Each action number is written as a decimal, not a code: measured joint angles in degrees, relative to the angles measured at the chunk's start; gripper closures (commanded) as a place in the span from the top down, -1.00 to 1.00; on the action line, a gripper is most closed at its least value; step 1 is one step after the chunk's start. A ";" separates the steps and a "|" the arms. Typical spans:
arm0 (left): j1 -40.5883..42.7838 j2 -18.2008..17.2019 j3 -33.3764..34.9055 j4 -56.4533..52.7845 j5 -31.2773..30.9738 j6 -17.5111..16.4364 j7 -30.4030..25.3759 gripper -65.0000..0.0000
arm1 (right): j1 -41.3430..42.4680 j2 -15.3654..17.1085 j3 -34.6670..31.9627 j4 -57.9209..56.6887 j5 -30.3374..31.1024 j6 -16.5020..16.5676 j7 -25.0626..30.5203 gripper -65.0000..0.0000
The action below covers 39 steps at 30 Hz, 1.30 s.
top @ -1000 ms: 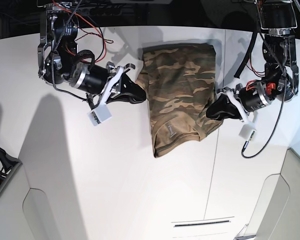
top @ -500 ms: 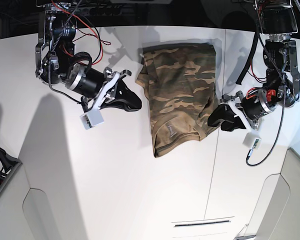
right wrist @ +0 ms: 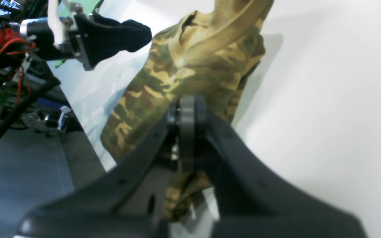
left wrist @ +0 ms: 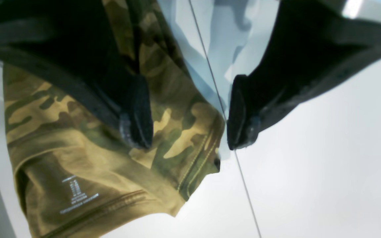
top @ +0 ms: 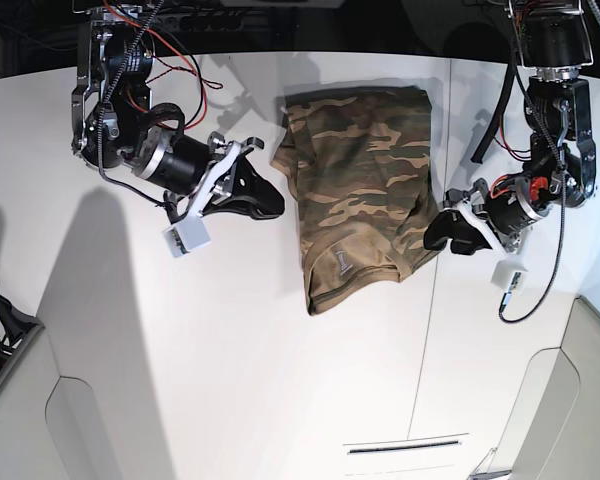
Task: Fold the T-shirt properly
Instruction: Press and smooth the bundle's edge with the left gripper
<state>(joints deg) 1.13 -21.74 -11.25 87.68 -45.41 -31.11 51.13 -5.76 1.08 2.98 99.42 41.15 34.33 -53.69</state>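
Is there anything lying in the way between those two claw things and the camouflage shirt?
Nothing visible. The T-shirt lies folded on the white table. The left end effector hovers open at its edge, the right end effector sits shut beside the other edge, with only bare tabletop between.

T-shirt (top: 357, 190): soft matt cloth, camouflage-printed, stitched hems, pale printed neck label. Table (top: 230, 350): smooth white surface, faint sheen. My left gripper (left wrist: 185, 115): matt black fingers. My right gripper (right wrist: 187, 114): matt black plastic.
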 measured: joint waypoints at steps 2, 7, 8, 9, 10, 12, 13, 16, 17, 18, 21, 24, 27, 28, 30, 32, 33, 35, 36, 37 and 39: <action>0.13 0.35 0.09 0.00 0.02 0.00 0.92 -0.25 | 0.00 0.00 0.00 0.00 -0.02 -0.02 0.02 -1.00; 0.15 2.08 0.31 -0.02 0.46 0.00 1.53 -0.83 | 0.00 0.00 0.00 0.00 -0.02 -0.02 0.00 -1.00; 0.15 2.34 0.31 -0.02 1.11 0.00 1.51 -0.99 | 0.00 0.00 0.00 0.00 -0.02 0.00 0.00 -1.00; 0.15 2.38 0.31 -0.02 1.49 0.00 1.53 -1.00 | 0.00 0.00 0.00 0.00 -0.02 0.00 0.00 -1.00; 0.17 2.38 0.31 -0.02 1.46 0.00 1.53 -1.00 | 0.00 0.00 0.00 0.00 -0.02 -0.02 0.00 -1.00; 0.15 2.21 0.31 -0.02 1.40 0.00 1.53 -1.00 | 0.00 0.00 0.00 0.00 -0.02 -0.02 0.00 -1.00; 0.13 1.99 0.31 -0.02 1.22 -0.02 1.53 -1.00 | 0.00 0.00 0.00 0.00 -0.02 -0.02 0.00 -1.00; 0.11 0.37 0.31 -0.02 -1.33 -1.38 1.53 -1.00 | 0.00 0.00 0.00 0.00 -0.02 0.00 0.00 -1.00; 0.09 -0.39 0.31 -0.02 -2.51 -1.57 1.53 -1.00 | 0.00 0.00 0.00 0.00 -0.02 0.00 0.00 -1.00; 0.07 -1.11 0.31 -0.02 -3.43 -1.73 1.51 -1.00 | 0.00 0.00 0.00 0.00 -0.02 0.00 0.00 -1.00; -0.07 -2.78 0.28 -0.02 -5.97 -1.75 2.93 -1.00 | 0.00 0.00 0.00 0.00 -0.02 0.00 0.00 -1.00; -0.02 -2.75 0.31 -0.02 -7.69 -1.90 6.82 -0.97 | 0.00 0.00 0.00 0.00 -0.02 0.00 0.00 -1.00; -0.04 -2.73 0.31 -0.04 -12.98 -2.73 11.32 -0.24 | 0.00 0.00 0.00 0.00 -0.02 -0.02 0.00 -1.00; -0.02 -2.73 0.31 -0.04 -15.58 -4.28 13.29 -0.07 | 0.00 0.00 0.00 0.00 -0.02 -0.02 0.00 -1.00; -0.02 -2.73 0.31 -0.07 -21.33 -6.95 16.59 0.03 | 0.00 0.00 0.00 0.00 0.00 -0.02 0.02 -1.00; -0.02 -2.71 0.31 -0.04 -26.36 -8.17 18.67 0.03 | -0.02 0.00 0.00 0.00 -0.02 -0.02 0.00 -1.00; -0.04 -2.71 0.31 -0.04 -27.54 -8.22 19.15 0.03 | -0.02 0.00 0.00 0.00 -0.02 -0.02 0.02 -1.00; -0.02 -2.47 0.31 -0.04 -26.88 -8.20 19.15 0.03 | 0.00 0.00 0.00 0.00 -0.46 0.00 0.02 -1.00; 0.00 -2.10 0.31 -0.04 -25.92 -8.20 19.15 0.03 | 0.00 0.00 0.00 0.00 -1.49 -0.02 0.00 -1.00; -0.02 -1.55 0.31 -0.04 -24.59 -8.20 19.17 0.03 | 0.02 0.00 0.00 0.00 -1.90 -0.02 0.00 -1.00; 0.09 -0.13 0.31 -0.04 -21.29 -8.20 19.17 0.03 | -0.02 0.00 0.00 0.00 -2.10 0.00 0.00 -1.00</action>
<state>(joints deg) 1.21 -21.87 -10.94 87.64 -66.70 -39.31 70.30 -5.78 1.08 2.98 99.42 39.05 34.33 -53.69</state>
